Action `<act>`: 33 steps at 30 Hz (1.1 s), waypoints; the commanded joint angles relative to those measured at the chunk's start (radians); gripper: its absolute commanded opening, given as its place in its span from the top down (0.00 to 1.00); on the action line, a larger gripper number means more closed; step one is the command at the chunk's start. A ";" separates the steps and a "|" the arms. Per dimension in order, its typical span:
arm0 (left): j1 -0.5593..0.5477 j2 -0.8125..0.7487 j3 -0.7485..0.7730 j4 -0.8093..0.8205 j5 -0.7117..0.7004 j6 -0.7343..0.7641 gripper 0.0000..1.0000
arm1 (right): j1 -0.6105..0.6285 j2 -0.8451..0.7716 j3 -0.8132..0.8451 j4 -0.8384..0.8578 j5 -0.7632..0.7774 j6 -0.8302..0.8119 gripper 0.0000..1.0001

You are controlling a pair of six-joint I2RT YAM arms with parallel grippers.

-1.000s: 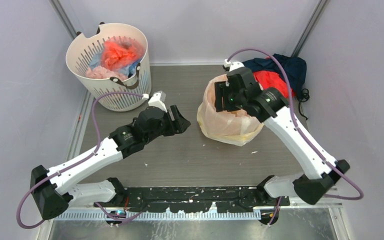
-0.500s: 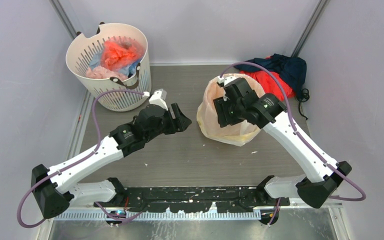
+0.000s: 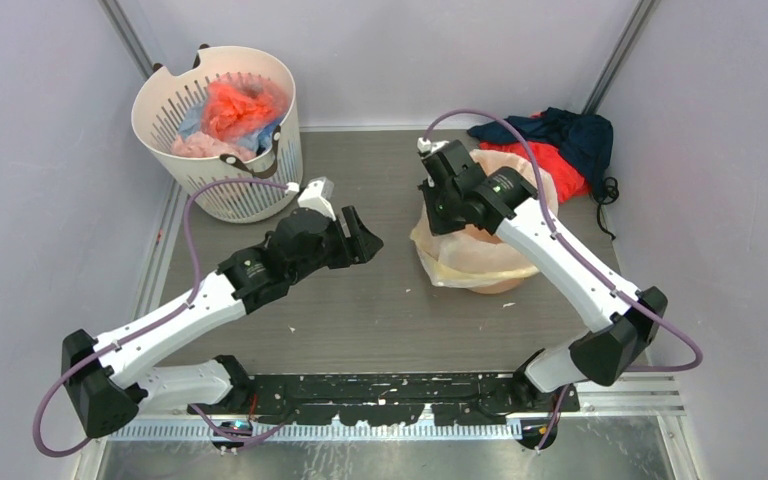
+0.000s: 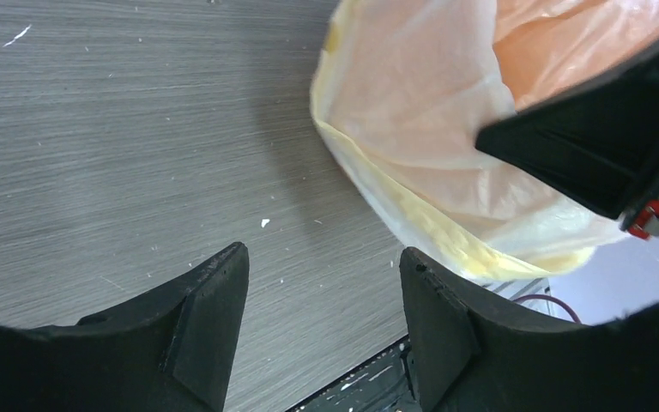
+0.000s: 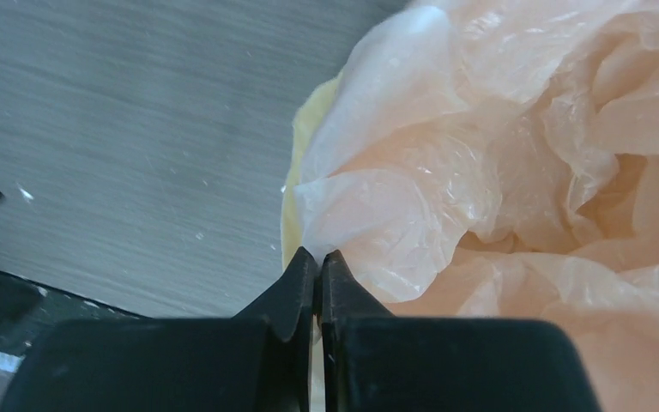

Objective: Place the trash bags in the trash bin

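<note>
Now our right claw (image 5: 318,260) is clenched on the trash bag (image 5: 446,172) at the trash bin (image 3: 498,284) rim, toward the worktop's right edge. Our left claw (image 4: 322,262) hangs released. Next, we judge, tuck the film inward.

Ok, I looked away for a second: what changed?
The right gripper moved down to the rim of the bag and shut on it; the bag shifted right. The left gripper stayed open; basket and cloth heap unmoved.
</note>
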 commanded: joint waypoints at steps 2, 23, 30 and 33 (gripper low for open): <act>0.003 -0.034 0.069 0.017 0.026 -0.011 0.35 | 0.007 0.048 0.081 0.119 -0.026 0.193 0.99; -0.010 0.211 0.169 0.142 0.091 -0.075 0.39 | 0.027 0.079 -0.003 0.336 0.090 0.346 0.99; -0.029 0.315 0.206 0.166 0.112 -0.075 0.54 | 0.034 0.082 -0.026 0.354 0.111 0.354 0.99; -0.035 0.337 0.195 0.187 0.119 -0.079 0.66 | 0.034 0.084 -0.038 0.369 0.110 0.359 0.99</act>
